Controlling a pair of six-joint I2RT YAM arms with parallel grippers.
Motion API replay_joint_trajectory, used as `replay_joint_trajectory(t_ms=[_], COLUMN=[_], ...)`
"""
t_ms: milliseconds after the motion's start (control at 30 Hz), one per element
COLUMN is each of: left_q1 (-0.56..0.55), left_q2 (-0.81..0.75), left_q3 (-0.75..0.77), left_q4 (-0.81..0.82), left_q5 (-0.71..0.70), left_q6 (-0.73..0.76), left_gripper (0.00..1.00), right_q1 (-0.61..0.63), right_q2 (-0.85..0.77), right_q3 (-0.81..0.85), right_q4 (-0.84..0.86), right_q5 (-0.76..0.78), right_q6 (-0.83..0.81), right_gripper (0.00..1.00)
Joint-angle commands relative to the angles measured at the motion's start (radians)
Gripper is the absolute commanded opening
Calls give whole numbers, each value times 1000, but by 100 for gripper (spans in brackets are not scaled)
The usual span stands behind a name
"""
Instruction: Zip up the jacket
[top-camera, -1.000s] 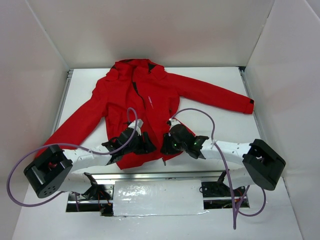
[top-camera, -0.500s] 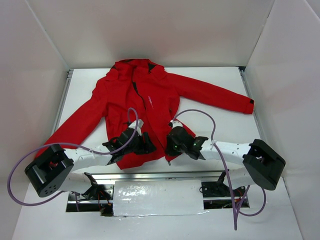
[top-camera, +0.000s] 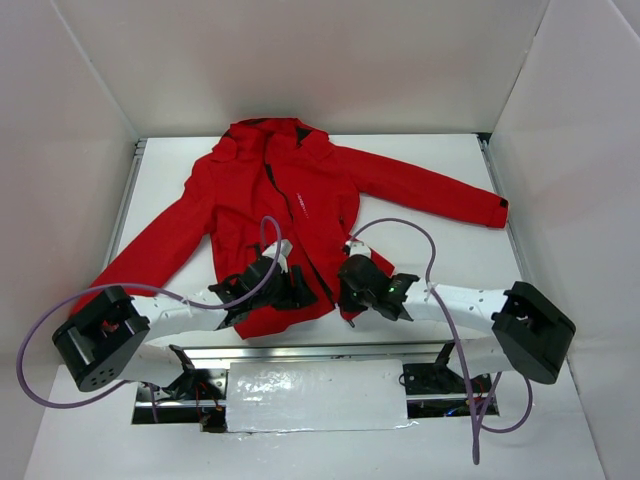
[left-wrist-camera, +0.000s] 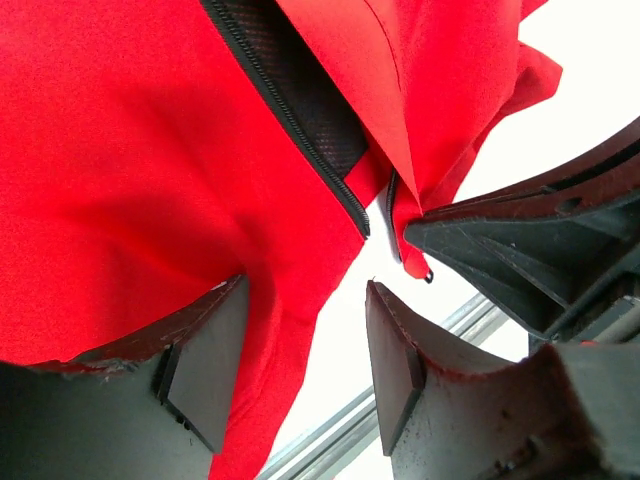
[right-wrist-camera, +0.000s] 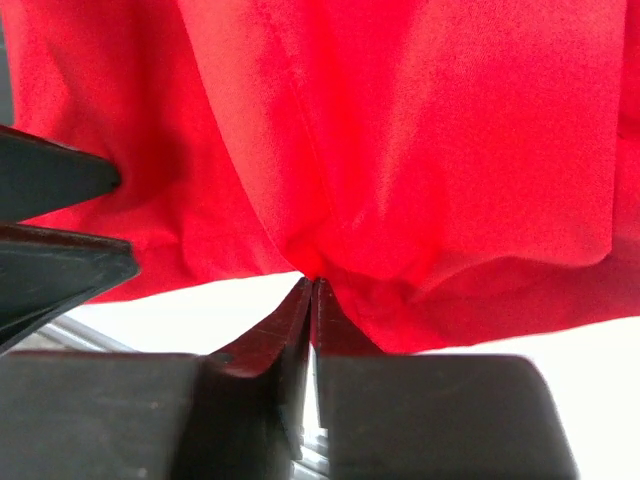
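Observation:
The red hooded jacket lies face up on the white table, hood at the back, front open along the zip. My left gripper is open at the hem of the jacket's left panel; its pads straddle the hem edge without closing on it. The dark zip teeth and dark lining show above it. My right gripper is shut on the hem of the other front panel, pinching a fold of red fabric at its fingertips. The two grippers sit close together at the bottom of the zip.
A metal rail runs along the table's near edge just below the hem. White walls enclose the table on three sides. The right sleeve stretches toward the right wall, the left sleeve toward the left arm's base.
The right gripper has moved slightly to the right, away from the left gripper. The right gripper has now closed on the hem.

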Motion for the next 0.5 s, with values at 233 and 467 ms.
replay_joint_trajectory(t_ms=[233, 467], left_q1=[-11, -11], left_q2=[-15, -67], left_q3=[41, 39], left_q4=[-15, -75], left_q5=[-40, -99], left_q6=[-2, -31], left_gripper=[66, 68], right_q1=[121, 218], right_q2=[5, 71], right_q3=[83, 141], right_q4=[-100, -204], right_q5=[26, 208], right_q6=[-22, 61], right_gripper=[48, 47])
